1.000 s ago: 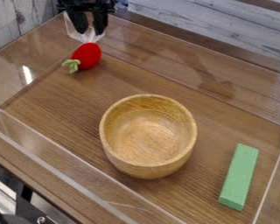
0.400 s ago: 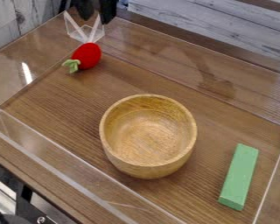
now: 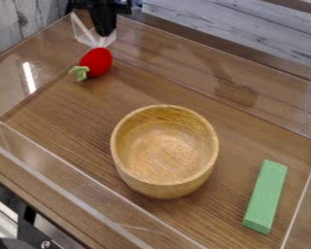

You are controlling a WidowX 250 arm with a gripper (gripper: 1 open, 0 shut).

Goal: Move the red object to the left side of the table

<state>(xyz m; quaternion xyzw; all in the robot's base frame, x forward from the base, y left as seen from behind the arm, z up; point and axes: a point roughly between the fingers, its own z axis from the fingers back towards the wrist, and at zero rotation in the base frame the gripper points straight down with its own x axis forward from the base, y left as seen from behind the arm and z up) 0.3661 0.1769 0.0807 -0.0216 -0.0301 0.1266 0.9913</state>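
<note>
The red object (image 3: 93, 61), a small toy strawberry with a green stem end pointing left, lies on the brown wood-grain table (image 3: 249, 117) at its far left. My gripper (image 3: 104, 26) hangs just above and behind it, at the top edge of the view, with its dark fingers drawn together and nothing between them. It stands apart from the strawberry. The upper part of the gripper is cut off by the frame.
A round wooden bowl (image 3: 165, 150) sits in the middle of the table. A flat green rectangular block (image 3: 264, 195) lies at the near right. Low clear acrylic walls (image 3: 67, 185) border the tabletop on all sides.
The gripper's fingers have closed together above the strawberry and sit slightly lower than a second ago. The strawberry, bowl and green block have not moved.
</note>
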